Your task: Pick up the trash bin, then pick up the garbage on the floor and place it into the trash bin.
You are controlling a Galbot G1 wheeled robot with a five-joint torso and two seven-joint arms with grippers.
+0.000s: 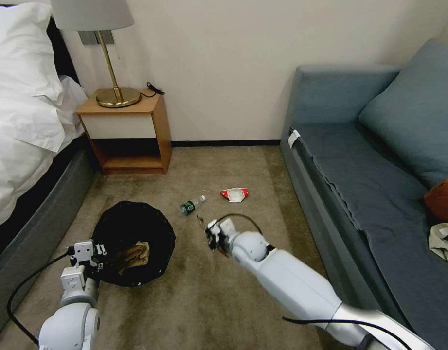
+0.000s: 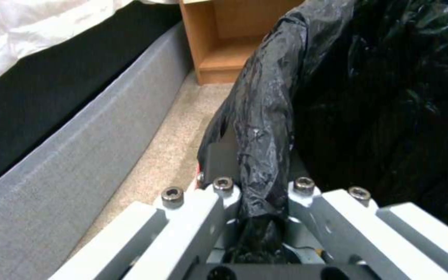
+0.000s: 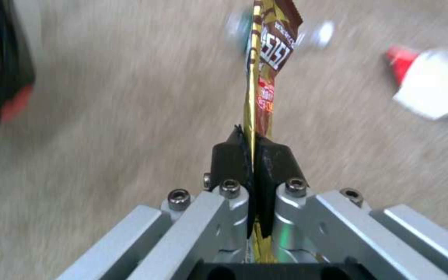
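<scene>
The trash bin [image 1: 134,250] is gripped at its near rim by the left tool [image 1: 98,253], whose jaws are closed on the black bag [image 2: 265,128] folded over that rim. Crumpled tan paper [image 1: 132,256] is seen lying inside the bin, just beyond the left tool. The grey bed base [image 2: 74,155] runs along the outer side of this tool.

A yellow-brown snack wrapper [image 3: 265,77] is pinched edge-on between the shut pads of the right tool [image 3: 254,155], and it is held off the carpet [image 1: 199,291], well apart from the bin. Beyond the right tool, a clear bottle [image 1: 192,205] with a green label lies on the carpet, and a red-and-white wrapper [image 1: 234,194] lies near it, slightly farther out and toward the sofa [image 1: 379,170].
</scene>
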